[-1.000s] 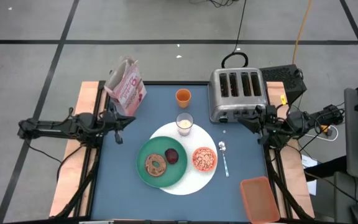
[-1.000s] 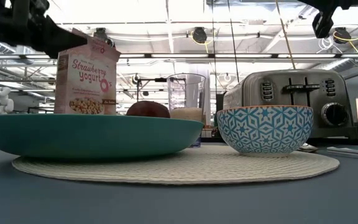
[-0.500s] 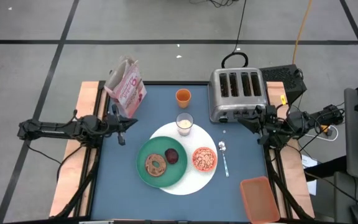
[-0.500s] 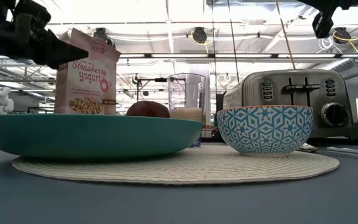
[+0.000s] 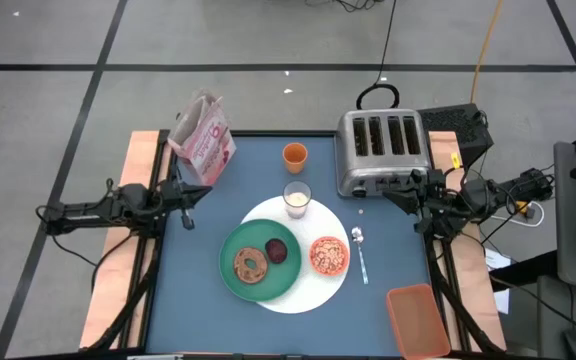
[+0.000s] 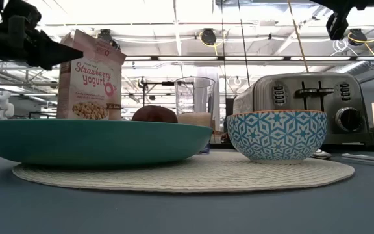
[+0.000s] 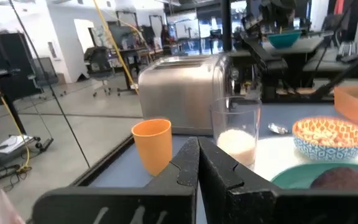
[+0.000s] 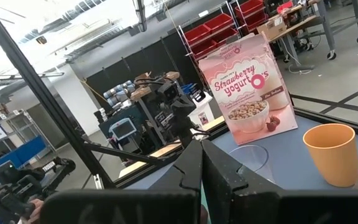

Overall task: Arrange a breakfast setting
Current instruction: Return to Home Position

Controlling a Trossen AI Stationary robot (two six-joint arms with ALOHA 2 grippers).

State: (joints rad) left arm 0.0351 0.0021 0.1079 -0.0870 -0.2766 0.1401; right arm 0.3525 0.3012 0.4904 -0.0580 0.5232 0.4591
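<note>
A large white round placemat (image 5: 313, 290) lies mid-table. On it rest a green plate (image 5: 230, 280) with a doughnut and a dark red fruit, and a small bowl (image 5: 329, 256) of cereal. A glass of milk (image 5: 297, 200) stands at the placemat's far rim, with an orange cup (image 5: 294, 155) beyond it. A blue-handled spoon (image 5: 360, 252) lies to the placemat's right. The pink cereal bag (image 5: 200, 140) stands at the far left corner. My left gripper (image 5: 190, 207) is shut and empty near the left edge, below the bag. My right gripper (image 5: 388, 195) is shut and empty by the toaster's front.
A silver four-slot toaster (image 5: 383, 150) stands at the far right. An orange container (image 5: 418, 320) sits at the near right corner. Bare blue table (image 5: 188, 300) lies at the near left and between the bag and the cup.
My left gripper has drawn back toward the table's left edge, away from the cereal bag, and stays shut. The bag stands where it was.
</note>
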